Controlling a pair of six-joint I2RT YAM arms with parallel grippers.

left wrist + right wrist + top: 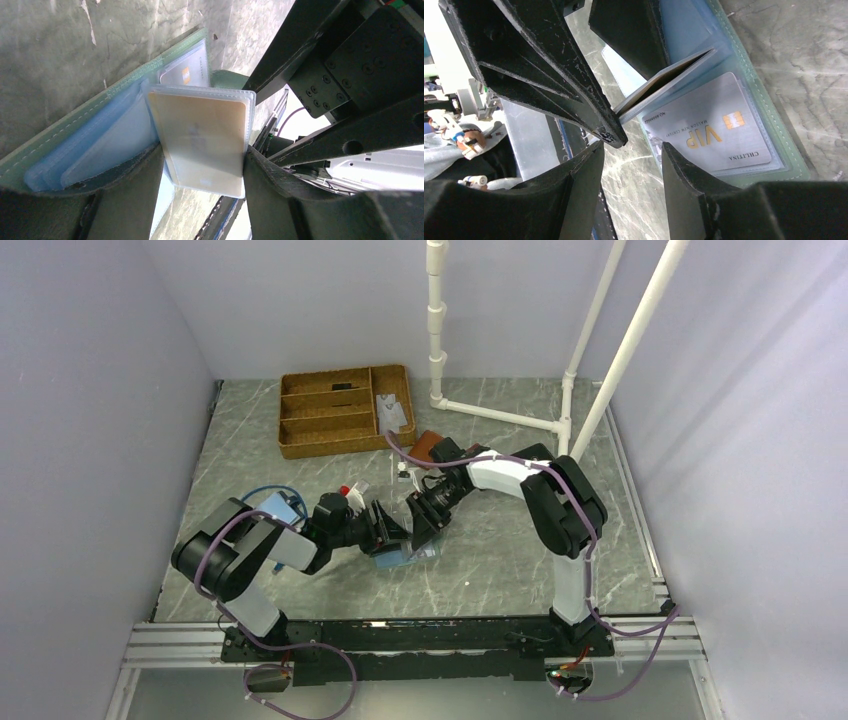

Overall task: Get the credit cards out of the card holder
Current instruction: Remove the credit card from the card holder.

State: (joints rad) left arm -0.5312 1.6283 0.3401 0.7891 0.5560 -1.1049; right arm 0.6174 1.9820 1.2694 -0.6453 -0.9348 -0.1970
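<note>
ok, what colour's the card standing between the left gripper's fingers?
The card is tan, in a clear sleeve; left wrist view shows it best.

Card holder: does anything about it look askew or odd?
The tan card, in its clear sleeve, tilts up askew from the open card holder, pinched by the left gripper; the silver card lies flat.

blocked: left pincer; right pincer over card holder | free: table rightward
</note>
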